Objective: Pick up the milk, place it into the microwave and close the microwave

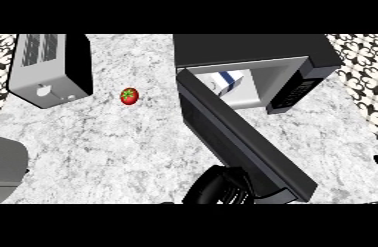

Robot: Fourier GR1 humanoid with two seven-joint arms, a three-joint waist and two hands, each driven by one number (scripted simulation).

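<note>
Speckled grey counter (133, 141), patterned tiles (358, 56)

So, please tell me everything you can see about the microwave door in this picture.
The microwave door is a long, dark slab with a grey rim and a darker window panel. It stands wide open, swung out from the left side of the microwave toward the view's lower edge, above the speckled counter. A black hand lies against its outer end; which hand it is cannot be told. Inside, behind the door, the milk carton shows.

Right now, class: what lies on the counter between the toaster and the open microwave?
A tomato lies there on the counter, between the toaster and the microwave, touching neither; the head view shows it.
</note>
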